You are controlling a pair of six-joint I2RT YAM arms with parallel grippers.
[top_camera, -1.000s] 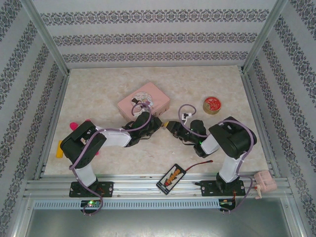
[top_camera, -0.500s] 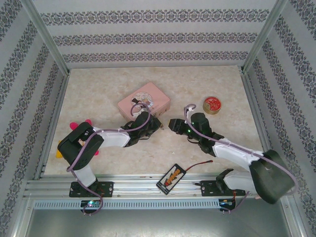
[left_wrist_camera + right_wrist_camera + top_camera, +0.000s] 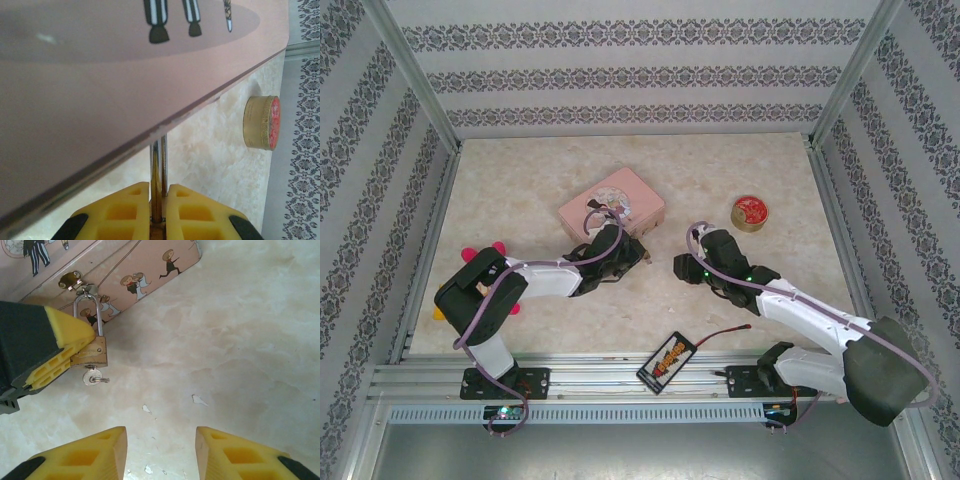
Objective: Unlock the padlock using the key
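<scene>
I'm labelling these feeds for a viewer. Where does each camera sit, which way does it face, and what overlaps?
Top external: above and behind the bases, looking down on the table; both arms show, left gripper at the pink tin, right gripper nearby.
Left wrist: on the left arm, looking along its shut fingers past the padlock shackle to the tin and red-lidded tin.
Right wrist: angled down over its open fingers at the padlock, key at its base.
Shared: both wrist views show padlock and pink tin.
</scene>
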